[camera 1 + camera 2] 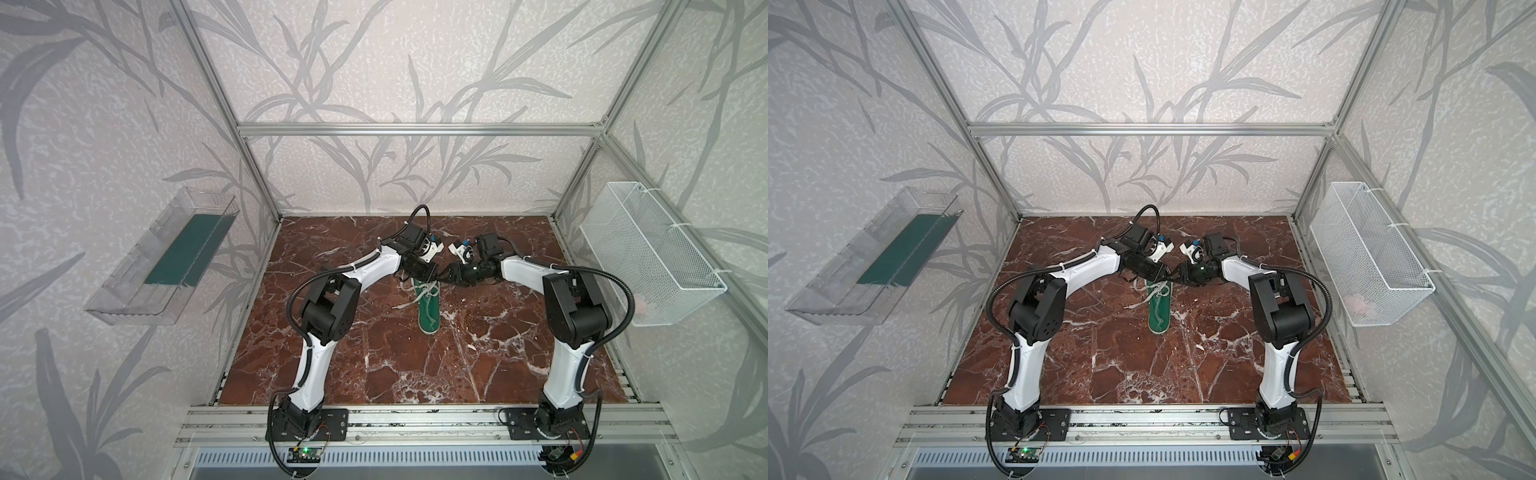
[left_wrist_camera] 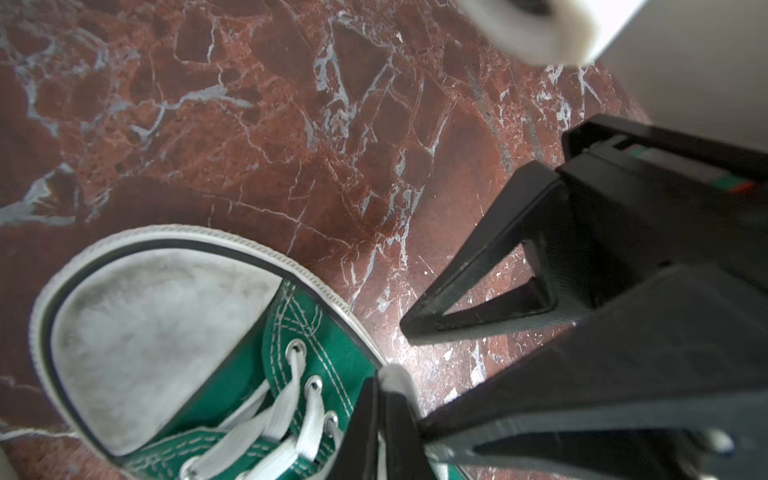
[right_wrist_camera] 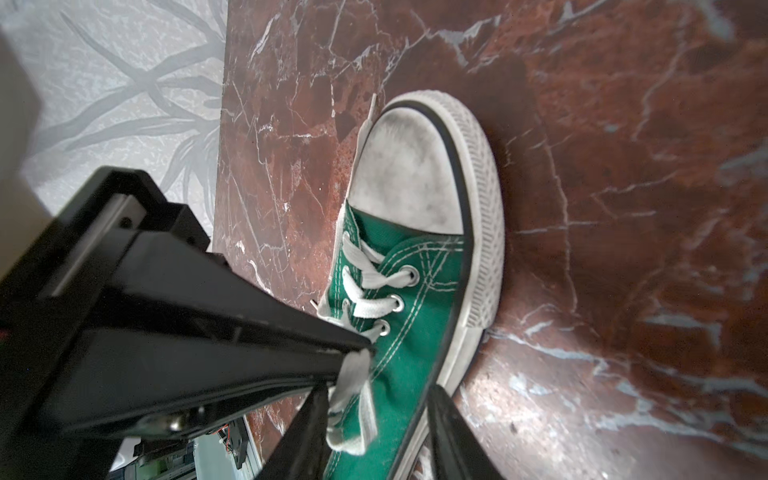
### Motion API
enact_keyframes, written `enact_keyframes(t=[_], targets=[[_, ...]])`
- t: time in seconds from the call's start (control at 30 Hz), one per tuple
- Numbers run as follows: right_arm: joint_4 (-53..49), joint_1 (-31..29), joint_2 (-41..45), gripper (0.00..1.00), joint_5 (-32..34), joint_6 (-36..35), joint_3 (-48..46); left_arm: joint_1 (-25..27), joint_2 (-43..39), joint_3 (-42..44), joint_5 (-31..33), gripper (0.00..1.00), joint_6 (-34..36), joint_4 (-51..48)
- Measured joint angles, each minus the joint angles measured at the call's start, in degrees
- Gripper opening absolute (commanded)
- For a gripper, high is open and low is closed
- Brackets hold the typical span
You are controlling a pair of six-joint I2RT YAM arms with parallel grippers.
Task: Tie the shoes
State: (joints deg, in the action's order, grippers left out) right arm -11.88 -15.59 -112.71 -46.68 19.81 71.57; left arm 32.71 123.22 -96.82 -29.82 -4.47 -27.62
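Nearest edge, 6 o'clock in both top views: aluminium mounting rail (image 1: pixel 415 417) with the two arm bases bolted on. Beyond it, red-brown marble-patterned tabletop (image 1: pixel 374 357).

Small green canvas low-top sneaker (image 1: pixel 429 316) stands on its sole near the table's centre, a little toward 12 o'clock. Long axis runs 12–6: scuffed white rubber toe cap (image 3: pixel 407 174) points to 12 o'clock, heel opening to 6. Toe end is hidden under the grippers in the top views; the wrist views show it plainly.

Both arms lean in over the laced front, tips meeting above it. Left gripper (image 3: pixel 362 350), on the 9 o'clock side: fingers pressed together, a white flat lace (image 3: pixel 352 399) pinched at the very tips and hanging off them. Right gripper (image 2: pixel 412 378), on the 3 o'clock side: black fingers (image 2: pixel 478 291) spread partway with a clear gap between, straddling that hanging lace. The lace lies against one finger; no squeeze visible. Second lace end (image 1: pixel 401 306) trails loose on the marble at the sneaker's 9 o'clock side.

Clear plastic tray (image 1: pixel 124 286) on the wall at 9 o'clock, white wire-mesh basket (image 1: pixel 648 257) at 3 o'clock.
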Motion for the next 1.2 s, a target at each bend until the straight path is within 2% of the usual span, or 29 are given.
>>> enact_keyframes(t=[0.57, 0.83, 1.2], targets=[[0.59, 0.04, -4.28, 0.4, 1.86, 1.64, 0.85, -0.35, -0.13, 0.02, 0.59, 0.27, 0.85, -0.68], [0.48, 0.24, -4.33, 0.4, 2.16, 1.64, 1.03, -0.66, -2.67, 1.42, -0.33, 0.45, 0.5, 0.39], [0.5, 0.72, -3.21, 0.41, 2.08, 1.66, 0.0, -2.49, -4.96, 2.14, -0.72, 0.49, 0.35, 1.84]])
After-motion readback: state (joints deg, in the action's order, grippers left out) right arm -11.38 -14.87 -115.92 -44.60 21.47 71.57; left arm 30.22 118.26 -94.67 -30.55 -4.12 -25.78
